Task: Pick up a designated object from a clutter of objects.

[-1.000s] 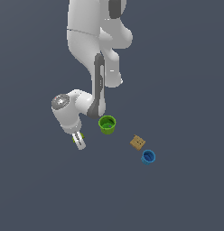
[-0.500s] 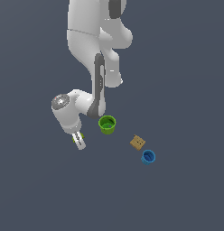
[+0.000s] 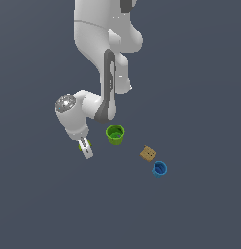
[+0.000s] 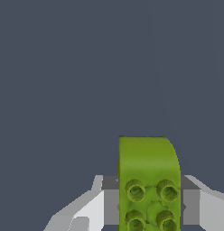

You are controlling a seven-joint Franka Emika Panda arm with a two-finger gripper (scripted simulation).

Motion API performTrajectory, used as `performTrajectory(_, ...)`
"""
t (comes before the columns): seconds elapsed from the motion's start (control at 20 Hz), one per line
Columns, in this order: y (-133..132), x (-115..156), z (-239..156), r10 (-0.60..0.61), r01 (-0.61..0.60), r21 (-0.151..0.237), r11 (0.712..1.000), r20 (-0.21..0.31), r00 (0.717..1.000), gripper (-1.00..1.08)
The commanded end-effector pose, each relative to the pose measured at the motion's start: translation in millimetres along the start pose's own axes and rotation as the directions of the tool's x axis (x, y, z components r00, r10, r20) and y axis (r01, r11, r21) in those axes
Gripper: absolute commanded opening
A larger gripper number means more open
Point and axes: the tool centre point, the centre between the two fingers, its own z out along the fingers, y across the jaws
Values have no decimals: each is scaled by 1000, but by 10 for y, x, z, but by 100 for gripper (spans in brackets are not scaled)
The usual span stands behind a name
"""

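The designated object, a small olive-green studded block (image 4: 147, 162), fills the space between my fingers in the wrist view. My gripper (image 4: 149, 208) is shut on it, with a grey pad against each of its sides. In the exterior view the gripper (image 3: 86, 150) points down at the exterior view's left of the clutter, and only a sliver of the block (image 3: 88, 143) shows at the fingers. The rest of the clutter lies apart from the gripper: a green round cup (image 3: 115, 133), a tan cube with dark dots (image 3: 148, 153) and a blue round cup (image 3: 159, 169).
The arm's white links (image 3: 100, 58) rise behind the green cup. Everything but the held block sits on a plain dark grey floor (image 3: 200, 97). The wrist view shows only grey floor (image 4: 86, 67) beyond the block.
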Motion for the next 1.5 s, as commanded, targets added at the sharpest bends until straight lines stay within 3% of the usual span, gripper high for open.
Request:
performTrajectory(0.0,-2,-48,-124,0,0,1,1000,0,1000,-100)
performTrajectory(0.6,3,-422,-1054,1,-1,2,1000,1,1000,-100)
performTrajectory(1.45,-4,-1036,-2686,2,-2,-2,1000,-4,1000,-100)
